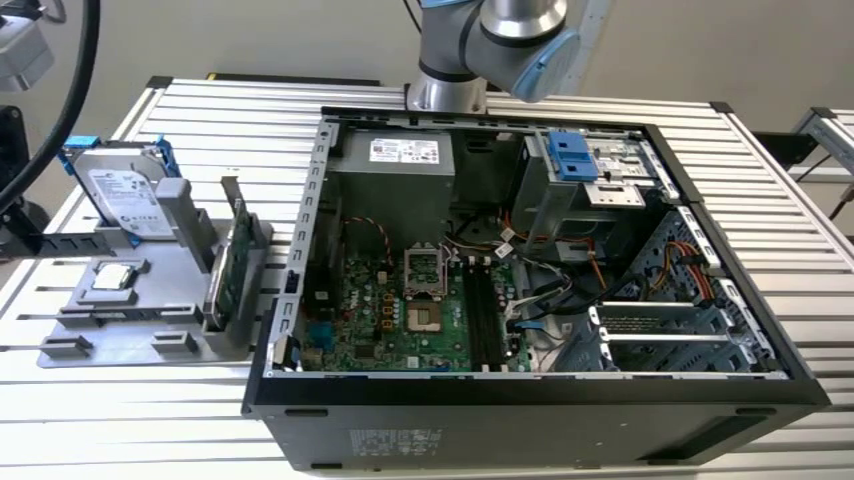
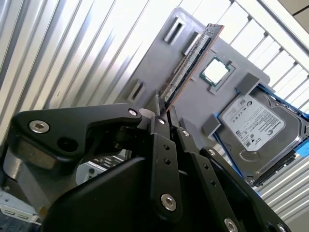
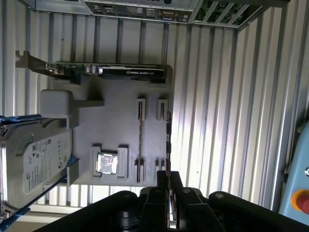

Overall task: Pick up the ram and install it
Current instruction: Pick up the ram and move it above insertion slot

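Nearest the wrist cameras, the gripper (image 2: 163, 112) has its fingers drawn in narrow and clamped on one end of the ram (image 2: 193, 58), which sticks out from the fingertips as a thin stick seen edge-on in the first wrist view (image 3: 168, 140) and hangs in the air above the grey tray (image 2: 188, 111). The step in hand looks like the carry from tray to computer. To do it well, I judge the grip must hold firm without twisting the stick, its long edge kept parallel to the black memory slots (image 1: 483, 315) and its path kept high enough to clear the case wall. Below the ram, the tray holds a processor (image 2: 215, 71) lying flat in its square recess, a hard drive (image 2: 253, 123) in blue rails propped in a cradle at one end, and a graphics card (image 3: 125, 72) standing on edge along the side nearest the case. Farther off, the open computer case (image 1: 320, 200) lies on its side and holds the green motherboard (image 1: 387, 310), a grey power supply (image 1: 394, 170), loose cables and a drive cage
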`<action>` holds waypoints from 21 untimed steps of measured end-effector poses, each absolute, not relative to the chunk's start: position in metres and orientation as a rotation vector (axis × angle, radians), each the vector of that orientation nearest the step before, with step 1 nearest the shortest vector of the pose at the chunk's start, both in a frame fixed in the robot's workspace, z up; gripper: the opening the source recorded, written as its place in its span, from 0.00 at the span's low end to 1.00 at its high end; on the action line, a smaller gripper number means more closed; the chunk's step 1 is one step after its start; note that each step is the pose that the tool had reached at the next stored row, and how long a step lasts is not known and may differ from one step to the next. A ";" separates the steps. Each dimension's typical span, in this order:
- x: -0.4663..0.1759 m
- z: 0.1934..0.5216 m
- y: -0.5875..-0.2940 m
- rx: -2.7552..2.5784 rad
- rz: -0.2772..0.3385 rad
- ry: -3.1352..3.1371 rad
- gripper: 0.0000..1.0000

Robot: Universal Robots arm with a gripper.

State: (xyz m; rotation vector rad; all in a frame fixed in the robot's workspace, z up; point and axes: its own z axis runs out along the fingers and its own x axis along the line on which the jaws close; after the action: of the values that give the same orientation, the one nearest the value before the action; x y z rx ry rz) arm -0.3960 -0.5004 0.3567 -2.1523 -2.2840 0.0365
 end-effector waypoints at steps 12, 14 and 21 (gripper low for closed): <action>-0.396 0.367 -0.500 -2.152 0.036 -2.284 0.00; -0.396 0.370 -0.500 -2.152 0.036 -2.284 0.00; -0.397 0.377 -0.500 -2.152 0.036 -2.284 0.00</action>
State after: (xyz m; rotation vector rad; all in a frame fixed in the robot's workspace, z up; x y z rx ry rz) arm -0.3965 -0.5004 0.3771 -2.1523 -2.2840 0.0363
